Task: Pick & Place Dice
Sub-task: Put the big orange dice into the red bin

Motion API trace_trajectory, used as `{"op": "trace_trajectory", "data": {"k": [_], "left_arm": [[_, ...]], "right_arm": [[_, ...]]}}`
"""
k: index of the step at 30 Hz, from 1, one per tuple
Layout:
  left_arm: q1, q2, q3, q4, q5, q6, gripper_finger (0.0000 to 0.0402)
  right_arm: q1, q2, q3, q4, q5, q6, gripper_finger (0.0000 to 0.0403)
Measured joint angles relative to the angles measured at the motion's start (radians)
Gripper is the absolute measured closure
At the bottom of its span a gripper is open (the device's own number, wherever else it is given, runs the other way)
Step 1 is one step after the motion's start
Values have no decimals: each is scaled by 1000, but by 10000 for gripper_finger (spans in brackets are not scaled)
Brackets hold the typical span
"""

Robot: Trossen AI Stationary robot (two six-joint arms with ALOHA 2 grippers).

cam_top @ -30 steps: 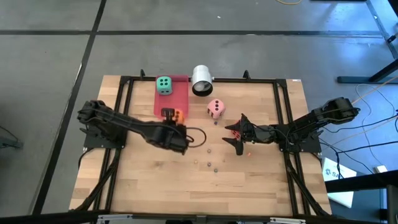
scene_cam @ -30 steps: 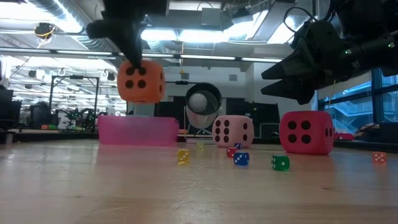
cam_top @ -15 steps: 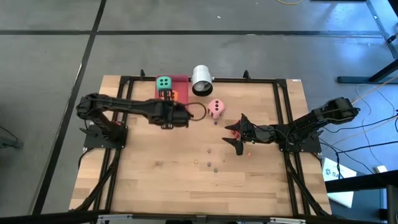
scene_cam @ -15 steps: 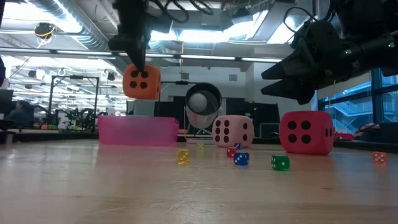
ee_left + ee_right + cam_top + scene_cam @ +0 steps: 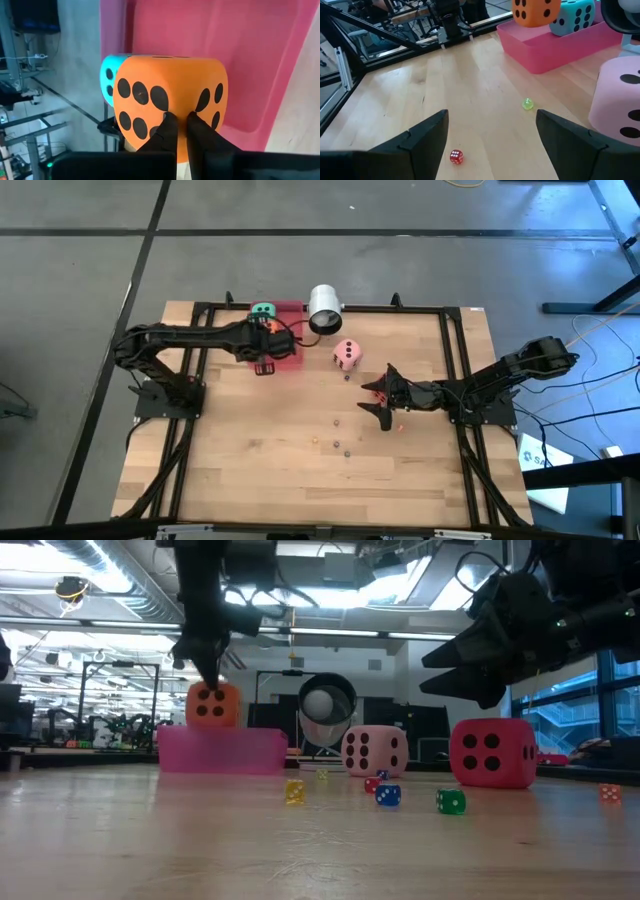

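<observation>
In the low view's foreground small dice point(image 5: 388, 796) dot the table point(image 5: 400, 470); at right the right gripper point(image 5: 384, 398) hangs wide open above the red die point(image 5: 492, 752). Beyond, upper left, the left gripper point(image 5: 208, 680), pinching the orange die point(image 5: 212, 705), has carried it back over the pink tray point(image 5: 222, 750), beside the green die point(image 5: 262, 310).

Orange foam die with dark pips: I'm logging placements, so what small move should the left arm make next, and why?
Probably lower a little, then open. The left gripper pinches the orange foam die shut, hanging over the pink plastic tray beside the green foam die already in it. The low view suggests it is not yet set down. The right gripper waits open near the red foam die.
</observation>
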Motion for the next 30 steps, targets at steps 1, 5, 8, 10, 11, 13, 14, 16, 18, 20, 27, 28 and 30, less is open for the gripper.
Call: {"op": "trace_trajectory", "data": {"k": [1, 5, 8, 10, 11, 13, 14, 16, 18, 20, 27, 28, 30], "left_arm": [[5, -6, -18, 19, 11, 4, 400], [19, -21, -82, 76, 20, 21, 400], [30, -23, -121, 129, 27, 44, 400], [39, -22, -140, 157, 50, 58, 400], [43, -22, -146, 171, 56, 60, 400], [50, -22, -156, 188, 56, 60, 400], [52, -22, -160, 190, 56, 61, 400], [58, -22, -169, 194, 54, 63, 400], [65, -22, -182, 210, 54, 73, 400], [66, -22, -199, 232, 53, 85, 400], [72, -22, -209, 264, 37, 94, 400], [76, -22, -209, 267, 37, 99, 400], [82, -21, -209, 270, 37, 105, 400]], "right_arm": [[0, 0, 0, 0, 0, 0, 103], [0, 0, 0, 1, 0, 0, 103], [0, 0, 0, 2, 0, 0, 103], [0, 0, 0, 2, 0, 0, 103], [0, 0, 0, 2, 0, 0, 103], [0, 0, 0, 2, 0, 0, 103], [0, 0, 0, 2, 0, 0, 103], [0, 0, 0, 2, 0, 0, 103], [0, 0, 0, 2, 0, 0, 103], [0, 0, 0, 2, 0, 0, 103], [0, 0, 0, 2, 0, 0, 103], [0, 0, 0, 2, 0, 0, 103], [0, 0, 0, 2, 0, 0, 103]]}}
